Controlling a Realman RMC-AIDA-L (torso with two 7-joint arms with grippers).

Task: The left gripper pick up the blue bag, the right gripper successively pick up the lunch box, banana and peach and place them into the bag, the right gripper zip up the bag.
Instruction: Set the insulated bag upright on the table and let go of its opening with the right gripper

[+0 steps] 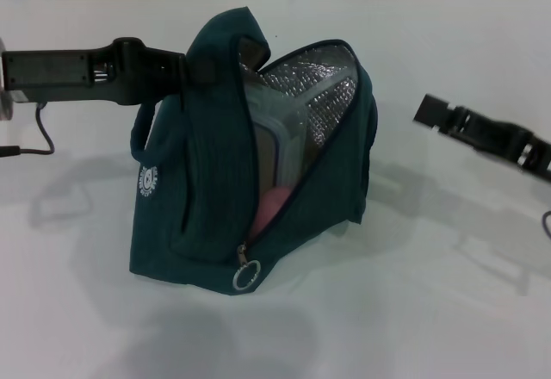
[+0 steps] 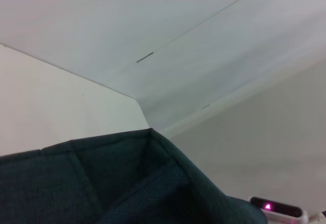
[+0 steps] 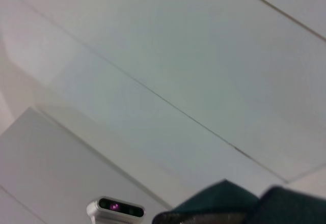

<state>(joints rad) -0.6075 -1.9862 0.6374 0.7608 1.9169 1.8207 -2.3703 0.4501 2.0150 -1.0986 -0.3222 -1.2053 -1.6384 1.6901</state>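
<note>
The dark teal-blue fabric lunch bag (image 1: 207, 198) with silver foil lining stands near the middle of the white counter (image 1: 448, 310), its zip mostly undone and its mouth gaping. Inside, the clear plastic lunch box (image 1: 280, 142) with a blue-rimmed lid stands on edge, and the pale pink round peach (image 1: 269, 204) sits below it. The metal ring zip pull (image 1: 247, 276) hangs at the bag's lower front. The black left claw (image 1: 194, 73) is pinching the bag's upper edge. The black right claw (image 1: 426, 109) hovers apart from the bag towards the counter's right edge; whether it is spread cannot be told.
</note>
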